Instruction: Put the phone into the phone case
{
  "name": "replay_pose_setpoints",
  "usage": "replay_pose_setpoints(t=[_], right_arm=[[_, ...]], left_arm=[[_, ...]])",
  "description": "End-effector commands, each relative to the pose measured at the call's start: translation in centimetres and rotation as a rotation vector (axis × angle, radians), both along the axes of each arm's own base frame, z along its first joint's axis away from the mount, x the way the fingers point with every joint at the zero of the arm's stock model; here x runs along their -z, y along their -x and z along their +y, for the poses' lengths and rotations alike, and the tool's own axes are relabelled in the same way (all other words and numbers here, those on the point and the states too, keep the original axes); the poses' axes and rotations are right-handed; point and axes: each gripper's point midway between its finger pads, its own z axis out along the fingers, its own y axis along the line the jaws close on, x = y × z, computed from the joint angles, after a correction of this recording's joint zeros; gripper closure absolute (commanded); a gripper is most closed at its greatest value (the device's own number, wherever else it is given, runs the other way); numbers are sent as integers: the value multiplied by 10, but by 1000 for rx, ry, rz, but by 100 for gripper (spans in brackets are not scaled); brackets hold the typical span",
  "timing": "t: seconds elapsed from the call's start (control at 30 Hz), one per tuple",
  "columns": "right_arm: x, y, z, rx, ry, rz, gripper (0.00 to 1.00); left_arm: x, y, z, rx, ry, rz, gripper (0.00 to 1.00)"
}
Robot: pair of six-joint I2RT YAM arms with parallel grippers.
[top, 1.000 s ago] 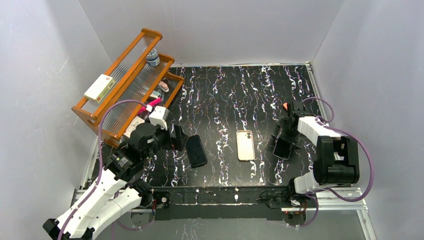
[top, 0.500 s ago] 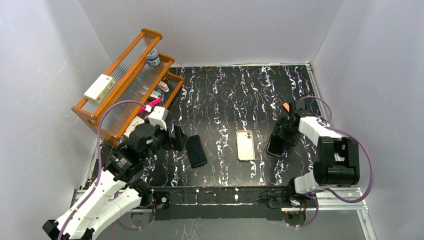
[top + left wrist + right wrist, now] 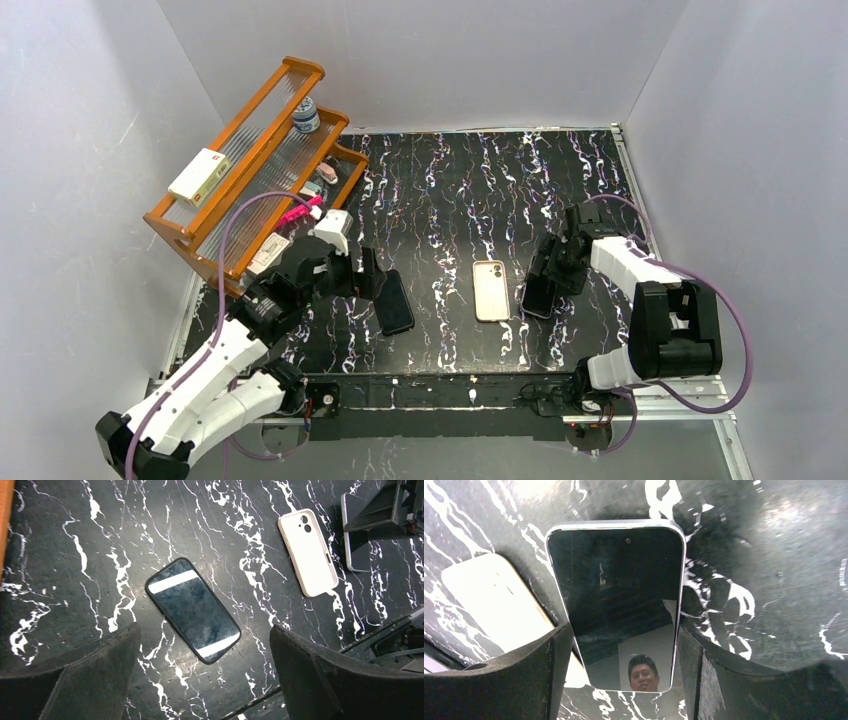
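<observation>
The phone (image 3: 538,296) is a glossy black slab with a silvery rim. My right gripper (image 3: 553,270) is shut on its long edges and holds it tilted, just right of the phone case (image 3: 490,290). In the right wrist view the phone (image 3: 616,605) sits between my fingers (image 3: 624,672), with the cream case (image 3: 494,600) beyond it on the left. The case lies flat on the mat with its camera cutout at the far end, and it also shows in the left wrist view (image 3: 307,551). My left gripper (image 3: 366,276) is open and empty.
A second black phone-like slab (image 3: 192,611) lies on the mat just ahead of my open left gripper (image 3: 205,680). A wooden rack (image 3: 250,160) with a bottle, a box and small items stands at the back left. Grey walls enclose the black marbled mat (image 3: 450,190).
My right gripper has carried the phone leftwards, close to the case. My left gripper has shifted a little to the right, towards the second black slab.
</observation>
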Motion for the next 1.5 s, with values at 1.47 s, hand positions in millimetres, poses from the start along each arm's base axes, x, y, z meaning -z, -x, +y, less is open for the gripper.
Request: replay_pose_setpoints(t=[1.47], right_arm=[[-36, -11, 128, -311, 55, -404, 58]], left_arm=[[2, 1, -41, 62, 150, 141, 2]])
